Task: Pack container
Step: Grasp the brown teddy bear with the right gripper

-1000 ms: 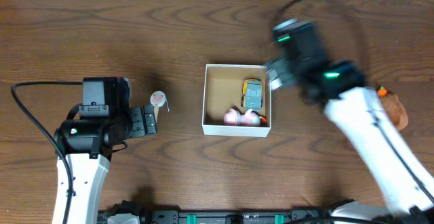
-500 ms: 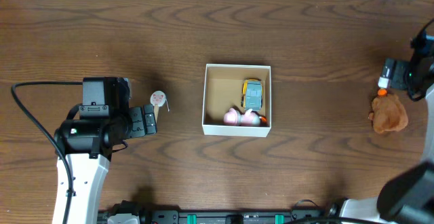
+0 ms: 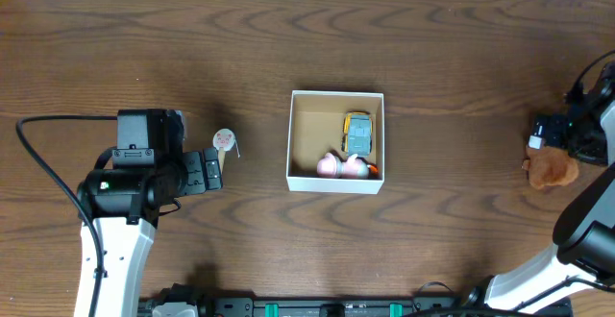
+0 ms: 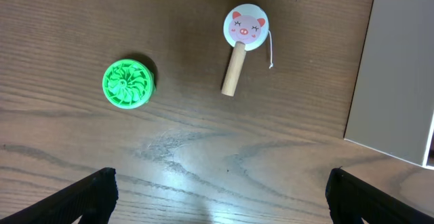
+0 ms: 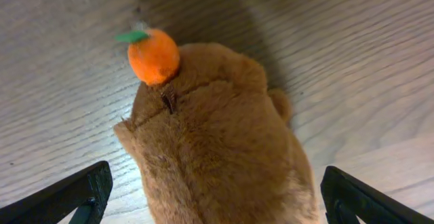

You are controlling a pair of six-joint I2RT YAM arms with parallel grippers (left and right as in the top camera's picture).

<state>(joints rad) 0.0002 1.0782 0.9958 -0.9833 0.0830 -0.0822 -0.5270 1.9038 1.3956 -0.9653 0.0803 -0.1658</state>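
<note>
The container (image 3: 289,144) is a square white-walled box with a brown inside at the table's middle. It holds a yellow-grey toy car (image 3: 357,131) and pink toys (image 3: 343,166). Its white wall shows in the left wrist view (image 4: 400,68). My left gripper (image 3: 213,169) is open and empty, left of the box, just below a pig-faced stick toy (image 3: 225,140). In the left wrist view the gripper (image 4: 217,200) is below that toy (image 4: 241,41). My right gripper (image 3: 544,142) is open at the far right, straddling a brown plush (image 5: 217,136) without closing on it.
A green ridged disc (image 4: 127,83) lies left of the pig stick toy. The brown plush (image 3: 554,168) has a small orange ball with a green leaf (image 5: 154,56) on its head. It lies near the table's right edge.
My right arm has swung from near the container to the far right edge and come down over the brown plush. The left arm has not moved.
</note>
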